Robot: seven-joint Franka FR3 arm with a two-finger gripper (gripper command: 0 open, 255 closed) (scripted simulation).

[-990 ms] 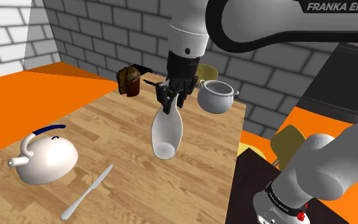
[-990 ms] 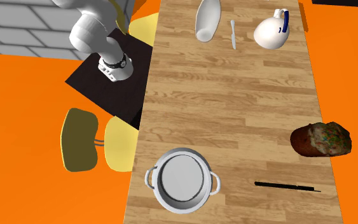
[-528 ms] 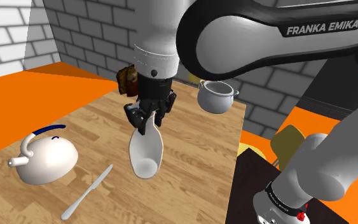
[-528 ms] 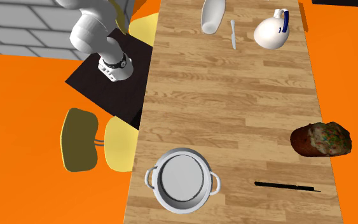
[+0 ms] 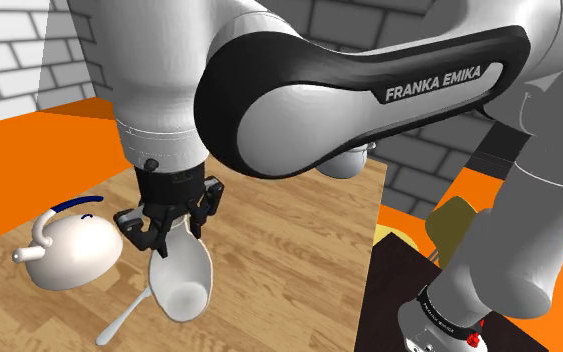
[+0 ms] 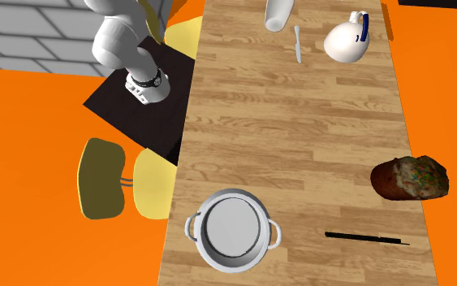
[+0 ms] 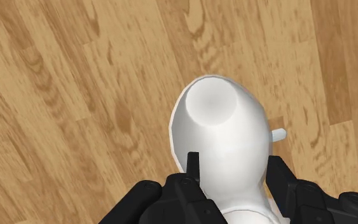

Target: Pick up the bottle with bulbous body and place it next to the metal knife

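Observation:
A white bottle (image 5: 181,280) with a bulbous body hangs base-down just above the wooden table (image 5: 289,250), its neck clasped by my gripper (image 5: 169,232). In the wrist view the black fingers (image 7: 193,167) press on both sides of the bottle (image 7: 222,137), and my gripper (image 7: 234,170) is shut on it. A light grey table knife (image 5: 127,314) lies flat right beside the bottle's base, toward the shoulder view's left; its tip (image 7: 278,134) peeks out from behind the bottle. In the second exterior view the bottle (image 6: 278,14) hangs close to the knife (image 6: 297,42).
A white kettle (image 5: 69,248) with a blue handle sits just beyond the knife. Farther along the table stand a grey pot (image 6: 234,230), a brown loaf (image 6: 409,177) and a thin black knife (image 6: 367,238). Yellow chairs (image 6: 105,177) stand beside the table's long edge.
The arm has carried the bottle a short way toward the shoulder view's lower left, to right beside the grey knife and kettle. The grip stays shut.

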